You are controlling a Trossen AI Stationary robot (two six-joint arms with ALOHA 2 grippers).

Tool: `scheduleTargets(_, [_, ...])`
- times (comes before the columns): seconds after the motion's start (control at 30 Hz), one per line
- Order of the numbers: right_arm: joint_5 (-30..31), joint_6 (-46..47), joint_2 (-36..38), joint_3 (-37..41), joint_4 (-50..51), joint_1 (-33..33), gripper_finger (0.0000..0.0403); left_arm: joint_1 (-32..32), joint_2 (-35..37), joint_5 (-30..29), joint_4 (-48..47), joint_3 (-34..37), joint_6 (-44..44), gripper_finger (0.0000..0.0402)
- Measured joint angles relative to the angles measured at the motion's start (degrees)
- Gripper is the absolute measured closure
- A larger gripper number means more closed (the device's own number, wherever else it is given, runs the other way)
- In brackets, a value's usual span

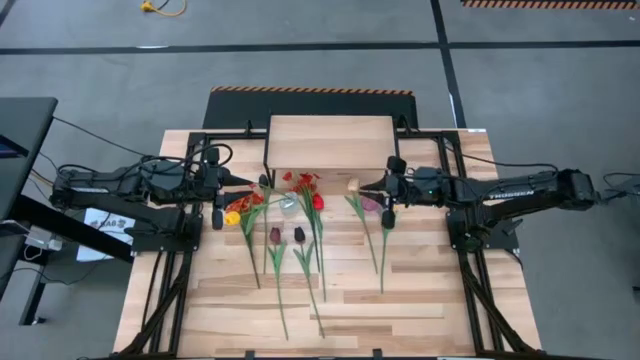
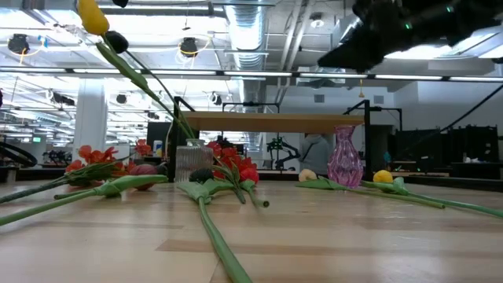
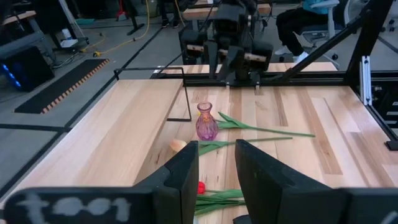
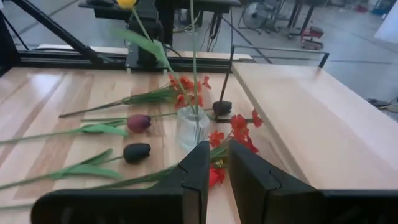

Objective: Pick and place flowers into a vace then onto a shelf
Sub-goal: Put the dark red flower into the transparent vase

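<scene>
Bare front planks, scattered flowers mid-table, left claw empty and partly open, right claw narrowly parted.

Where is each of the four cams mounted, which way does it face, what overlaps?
High: overhead, straight down; both arms, shelf, flowers.
Low: table height, level across the table toward the room; clear vase, pink vase, an arm overhead.
Left wrist: faces across the table past its own fingers at the pink vase and the right arm.
Right wrist: past its own fingers at the clear vase.
Shared: both vases appear in the low view and one wrist view each.
</scene>
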State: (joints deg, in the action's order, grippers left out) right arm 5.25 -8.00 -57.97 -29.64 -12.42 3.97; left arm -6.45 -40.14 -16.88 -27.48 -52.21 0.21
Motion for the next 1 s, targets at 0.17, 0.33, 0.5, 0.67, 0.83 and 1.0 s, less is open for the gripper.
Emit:
scheduleTargets(0.17, [-2.62,-4.42,0.03,4.58,-2.88,-0.45,0.0351,-0.01,0.0,0.0,0.0,0.0,0.0,0.0305])
scheduleTargets(0.33, [-5.62,-9.54,0.06,6.72,-2.82,-0.57,0.0351,0.0,0.0,0.0,0.04,0.0,1.47,0.0305])
scheduleTargets(0.5, [-6.89,-11.83,0.47,6.96,0.09,1.15,0.0351,0.01,0.0,-0.29,1.44,0.0,3.97,0.0305])
scheduleTargets(0.67, [-6.93,-10.18,2.57,6.96,6.9,2.99,0.0351,0.01,-0.02,-0.3,1.33,0.0,3.53,0.0305])
scheduleTargets(0.83, [-7.01,-6.94,4.99,6.96,12.72,4.09,0.0351,0.01,-0.56,0.24,-1.76,0.02,2.34,0.0305])
scheduleTargets(1.0, [-6.96,-5.52,5.96,6.96,15.45,4.77,0.0351,0.01,-1.91,3.81,-5.2,0.04,1.7,0.0305])
